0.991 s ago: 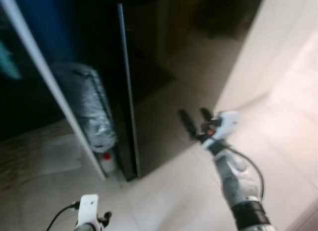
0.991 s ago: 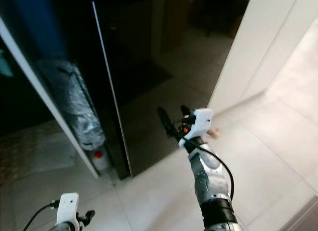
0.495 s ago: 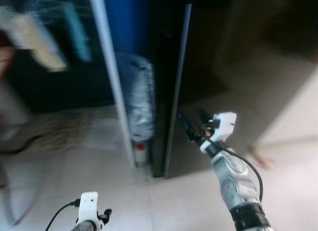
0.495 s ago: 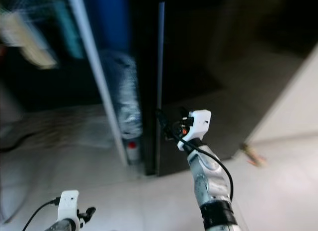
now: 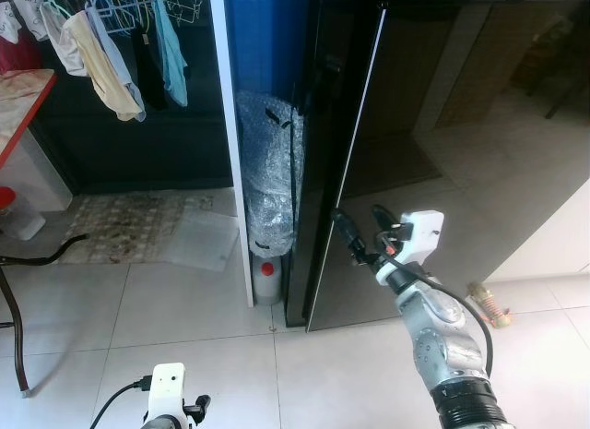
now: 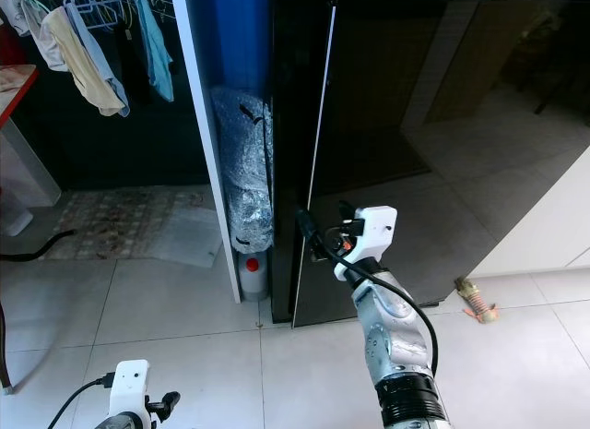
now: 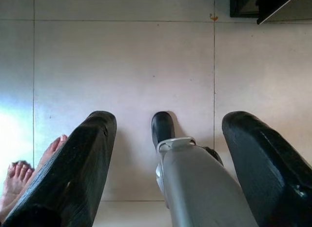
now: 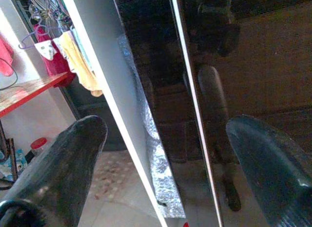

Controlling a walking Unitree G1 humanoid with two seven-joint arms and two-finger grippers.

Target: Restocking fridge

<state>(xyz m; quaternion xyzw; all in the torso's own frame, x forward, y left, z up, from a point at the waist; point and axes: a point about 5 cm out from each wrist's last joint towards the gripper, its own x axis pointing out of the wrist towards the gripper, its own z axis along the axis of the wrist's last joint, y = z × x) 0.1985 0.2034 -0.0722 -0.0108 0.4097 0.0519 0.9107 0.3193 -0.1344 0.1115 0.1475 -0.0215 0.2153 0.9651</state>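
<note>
Before the glossy black fridge [image 5: 442, 125], right gripper [image 5: 361, 228] raised, fingers spread wide, holding nothing, tips just short of the door's silver edge strip [image 5: 355, 134]; contact cannot be judged. Fridge door shut; contents hidden, surface mirrors the tiled floor. Right wrist view: same edge strip between the two fingers [image 8: 63, 163], a dim handle-like shape reflected in the door, unclear. Beside the fridge, a bubble-wrapped roll [image 5: 269, 171] stands against a white door frame [image 5: 232, 143]; a red-capped bottle [image 5: 266, 280] at its foot, partly hidden. Left gripper [image 7: 165, 163] hangs low over the tiles, fingers apart, empty; a person's bare toes [image 7: 19, 173] cut off at frame edge. Laundry on hangers [image 5: 111, 41], far left.
</note>
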